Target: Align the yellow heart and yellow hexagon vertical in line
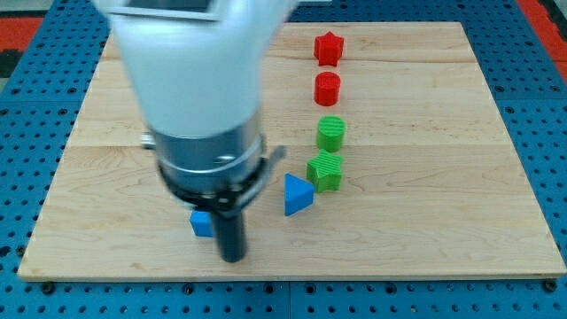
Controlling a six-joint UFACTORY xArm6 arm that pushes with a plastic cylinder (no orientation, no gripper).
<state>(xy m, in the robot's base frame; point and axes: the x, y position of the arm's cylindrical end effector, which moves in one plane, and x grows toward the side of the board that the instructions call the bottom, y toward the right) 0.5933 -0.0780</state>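
No yellow heart or yellow hexagon shows in the camera view; the arm's big white and dark body (208, 115) covers the board's left middle. My tip (232, 258) rests near the board's bottom edge. It is just right of and below a small blue block (201, 223), which the rod partly hides. A blue triangle (297, 194) lies to the tip's upper right.
A column of blocks stands right of centre: a red star (329, 48), a red round block (328, 89), a green round block (331, 133) and a green block (325, 170). The wooden board (443, 177) sits on a blue pegboard (27, 133).
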